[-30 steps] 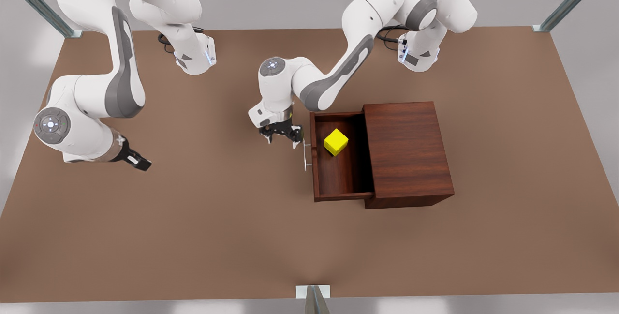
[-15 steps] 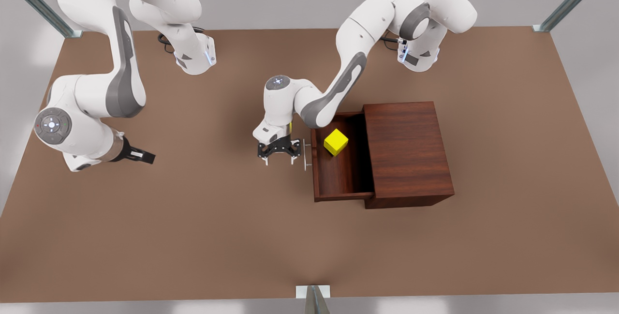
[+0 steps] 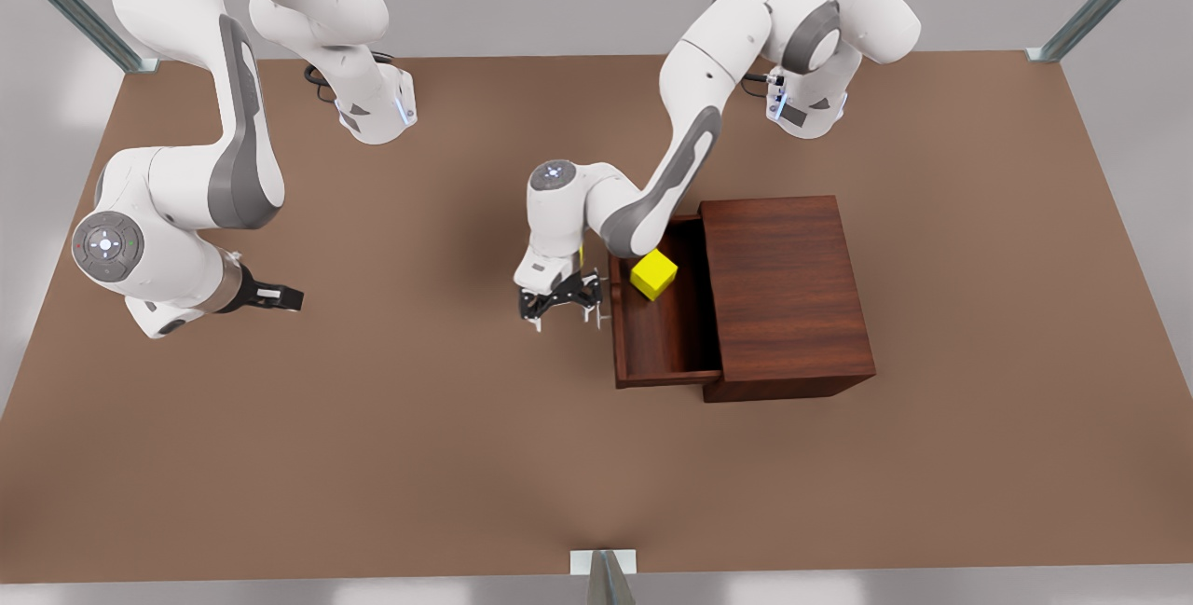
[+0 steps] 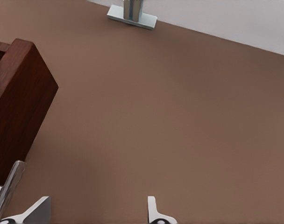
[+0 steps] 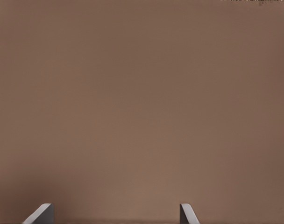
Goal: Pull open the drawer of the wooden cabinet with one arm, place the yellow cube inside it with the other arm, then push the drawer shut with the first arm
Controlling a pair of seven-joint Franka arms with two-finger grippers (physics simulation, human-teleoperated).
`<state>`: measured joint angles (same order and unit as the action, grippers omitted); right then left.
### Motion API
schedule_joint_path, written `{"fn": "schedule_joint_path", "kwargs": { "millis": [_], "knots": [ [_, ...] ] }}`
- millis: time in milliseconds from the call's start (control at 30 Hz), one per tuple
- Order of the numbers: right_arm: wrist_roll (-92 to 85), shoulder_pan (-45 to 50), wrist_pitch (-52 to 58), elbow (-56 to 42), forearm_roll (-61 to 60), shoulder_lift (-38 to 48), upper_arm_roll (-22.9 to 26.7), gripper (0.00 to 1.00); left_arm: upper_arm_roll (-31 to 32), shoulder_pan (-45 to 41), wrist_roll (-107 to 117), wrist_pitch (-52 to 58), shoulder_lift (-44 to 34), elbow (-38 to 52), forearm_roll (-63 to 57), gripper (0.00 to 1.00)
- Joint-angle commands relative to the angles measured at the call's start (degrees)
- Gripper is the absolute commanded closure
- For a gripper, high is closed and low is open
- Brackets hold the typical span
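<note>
The wooden cabinet [image 3: 788, 293] stands on the front view's right with its drawer [image 3: 664, 335] partly pulled out. The yellow cube [image 3: 653, 274] lies inside the drawer near its far end. My left gripper [image 3: 562, 311] is open and points down right beside the silver handle [image 3: 604, 307]. In the left wrist view one of its fingertips [image 4: 39, 207] sits close to the handle [image 4: 9, 186], beside the drawer front [image 4: 16, 107]. My right gripper [image 3: 280, 295] waits, open, over bare table on the front view's left, with its two fingertips [image 5: 41, 212] spread wide.
The brown table [image 3: 373, 419] has metal frame posts at its back corners and a bracket [image 3: 603, 563] at the near edge, the bracket [image 4: 132, 14] also in the left wrist view. The arm bases stand at the back.
My left gripper turned downward and moved toward the drawer front. The drawer slid a little way into the cabinet, carrying the cube. The right arm shifted only slightly.
</note>
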<state>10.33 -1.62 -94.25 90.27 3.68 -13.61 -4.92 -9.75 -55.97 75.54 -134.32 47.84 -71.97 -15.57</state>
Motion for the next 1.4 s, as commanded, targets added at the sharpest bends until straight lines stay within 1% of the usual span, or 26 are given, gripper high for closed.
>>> {"fn": "schedule_joint_path", "kwargs": {
  "millis": [0,233,433,500,533,700,867,1067,1233,1367],
  "knots": [
    [-5.7,0.0,0.0,-0.1,0.0,0.0,0.0,0.0,0.0,0.1,4.6,1.2,-0.9,-0.9,0.4,0.0],
    [-5.7,0.0,0.0,-0.1,0.0,0.0,0.0,0.0,0.1,0.2,5.1,2.7,-3.2,-3.5,0.4,0.0],
    [-5.7,0.0,-0.1,-0.1,0.1,0.0,0.0,0.0,0.5,0.4,4.6,6.3,-2.8,-2.7,4.1,0.0],
    [-5.7,0.0,-0.1,-0.1,0.0,0.0,0.0,0.0,0.5,0.7,1.1,6.8,-2.8,-2.7,7.9,0.0],
    [-5.7,0.0,-0.1,-0.2,0.0,0.0,0.0,0.0,0.5,0.9,1.0,7.1,-2.8,-2.8,8.0,0.0],
    [-5.8,0.0,-0.1,-0.2,0.1,0.0,0.0,0.0,0.6,0.4,-3.5,16.2,-3.2,-2.7,8.9,0.0],
    [-5.8,0.0,-0.1,-0.2,0.1,0.0,0.0,0.0,0.6,0.4,-4.8,20.2,-5.4,-2.7,9.1,0.0],
    [-6.2,-0.1,-0.1,-0.2,0.1,0.0,0.0,0.0,0.6,2.2,-6.3,18.7,-5.5,-2.7,9.8,0.0],
    [-6.3,-0.1,-0.1,-0.2,0.1,0.0,0.0,0.0,0.1,2.8,-15.3,18.1,-5.3,-2.7,9.0,0.0],
    [-6.4,-0.2,-0.1,-0.2,0.1,-0.1,0.1,0.0,0.1,3.3,-17.7,18.7,-5.6,-3.3,9.0,0.0]
  ]
}}
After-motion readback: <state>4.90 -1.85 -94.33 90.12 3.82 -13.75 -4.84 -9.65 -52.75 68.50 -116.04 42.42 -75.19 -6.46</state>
